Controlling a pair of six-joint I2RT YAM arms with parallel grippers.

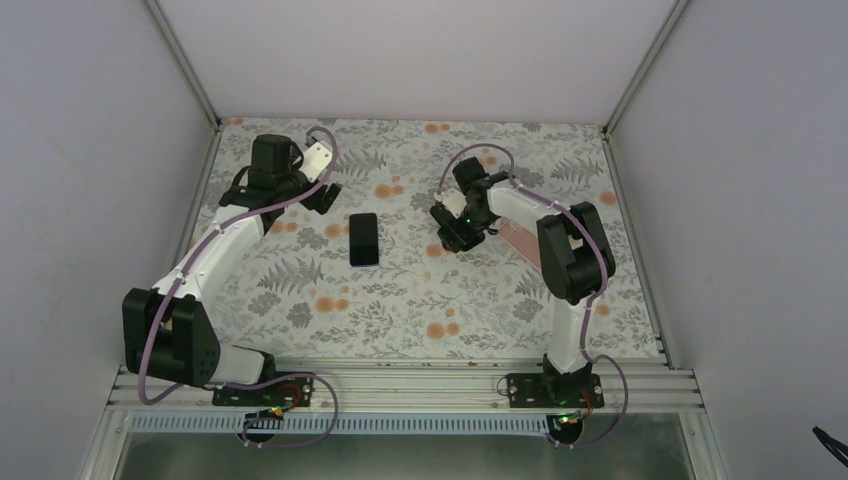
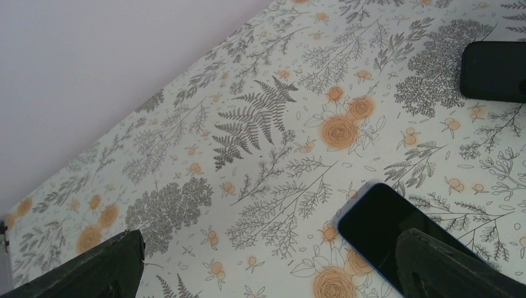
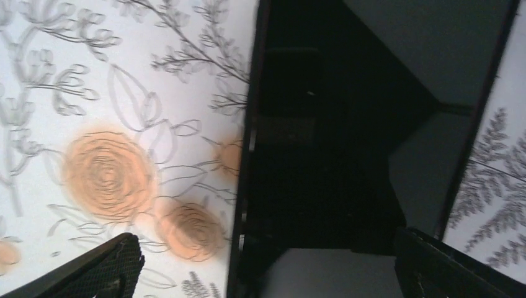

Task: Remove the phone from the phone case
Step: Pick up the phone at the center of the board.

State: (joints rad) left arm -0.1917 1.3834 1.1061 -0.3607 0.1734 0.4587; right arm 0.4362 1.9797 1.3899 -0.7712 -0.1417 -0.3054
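1. The phone (image 1: 364,239) lies flat on the flowered desk (image 1: 400,310), bare and face up. It sits a little left of the middle, with its long sides running from the far edge toward the near edge.
2. The left gripper (image 1: 322,192) hovers near the far left corner of the desk, just beside the phone's far left corner. Its jaws are spread wide and hold nothing.
3. In the left wrist view the gripper (image 2: 270,248) frames open cloth. The phone (image 2: 387,226) shows there as a glossy black slab with a blue edge, partly hidden behind the right-hand finger (image 2: 453,267).
4. The right gripper (image 1: 455,228) hangs low over the desk to the right of the phone, apart from it. Its jaws also stand fully apart and grip nothing.
5. In the right wrist view a dark flat thing with a thin raised rim lies directly under the gripper (image 3: 267,248). It appears to be a second phone, and only the left-hand finger stands clear of it.
6. The two phones lie well apart, with bare cloth between them.
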